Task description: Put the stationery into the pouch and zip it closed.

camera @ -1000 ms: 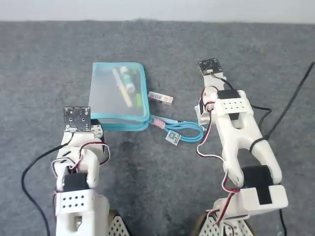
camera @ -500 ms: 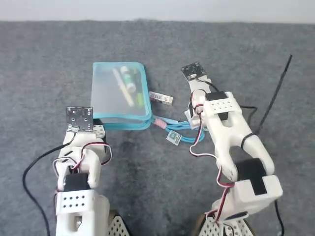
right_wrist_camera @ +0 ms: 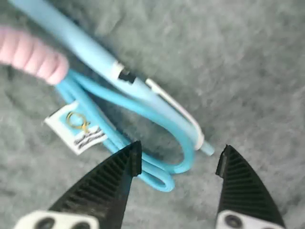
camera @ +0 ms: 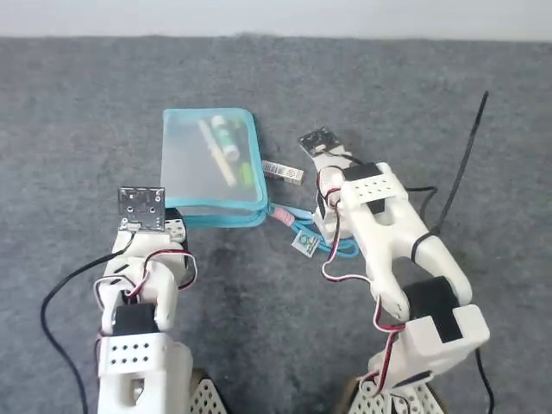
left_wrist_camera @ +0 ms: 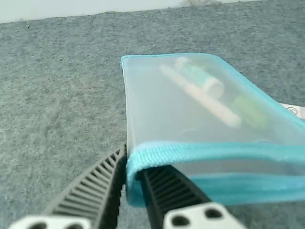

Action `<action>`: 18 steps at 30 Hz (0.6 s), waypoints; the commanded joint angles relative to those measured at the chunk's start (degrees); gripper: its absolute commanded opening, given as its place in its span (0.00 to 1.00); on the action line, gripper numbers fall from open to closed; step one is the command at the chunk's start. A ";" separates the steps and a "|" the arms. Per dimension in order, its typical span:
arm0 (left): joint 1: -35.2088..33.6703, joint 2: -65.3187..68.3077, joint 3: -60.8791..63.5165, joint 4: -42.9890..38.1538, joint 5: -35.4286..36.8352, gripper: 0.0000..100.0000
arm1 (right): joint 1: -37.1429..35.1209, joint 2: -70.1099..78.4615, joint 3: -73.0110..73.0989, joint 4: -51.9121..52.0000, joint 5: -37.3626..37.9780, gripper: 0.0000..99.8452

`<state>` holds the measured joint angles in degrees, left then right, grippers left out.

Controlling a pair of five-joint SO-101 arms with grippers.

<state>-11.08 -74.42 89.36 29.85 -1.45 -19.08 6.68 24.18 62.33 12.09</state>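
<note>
I judge that the step in hand is picking up the blue pen (right_wrist_camera: 93, 59), one of the stationery pieces that are not yet in the pouch (camera: 210, 164). The pouch lies flat on the grey carpet (camera: 78, 112), with a pale stick and a green-and-white tube already visible through its clear side. My left gripper (left_wrist_camera: 132, 164) pinches the near corner of the pouch, with its two fingers closed on the teal edge binding. My right gripper (right_wrist_camera: 180, 150) hangs over the pen with its fingers spread wide and nothing between them. The pen lies just beside the pouch, on top of a teal cord loop (right_wrist_camera: 159, 174) that carries a small tag (right_wrist_camera: 76, 126). A small white item (camera: 283, 171) also lies outside, touching the pouch's far side edge or very close to it.

I think the next move calls for lowering the right gripper and closing it across the pen barrel only. The cord sits directly under the pen, so it could easily be caught as well.

Compared with one second ago, the right arm has swung sideways toward the pouch and now stands over the pen. The left arm and the pouch look nearly unchanged.
</note>
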 commanded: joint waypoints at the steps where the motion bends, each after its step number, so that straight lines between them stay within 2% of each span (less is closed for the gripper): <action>1: 0.44 0.35 -1.45 -2.20 -0.35 0.01 | -0.48 -0.92 -2.73 3.82 0.88 0.27; 6: 0.44 0.35 -1.45 -2.20 -0.44 0.01 | -1.89 -6.11 2.11 8.66 1.76 0.27; 11: 0.44 0.35 -1.54 -2.29 -1.14 0.01 | -4.09 -22.20 7.82 13.05 4.22 0.27; 18: 0.53 0.62 -0.40 -5.80 -2.29 0.01 | -7.78 -40.13 8.00 19.74 4.48 0.27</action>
<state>-11.08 -74.42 89.80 27.21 -3.03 -25.85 -25.93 32.44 80.62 16.04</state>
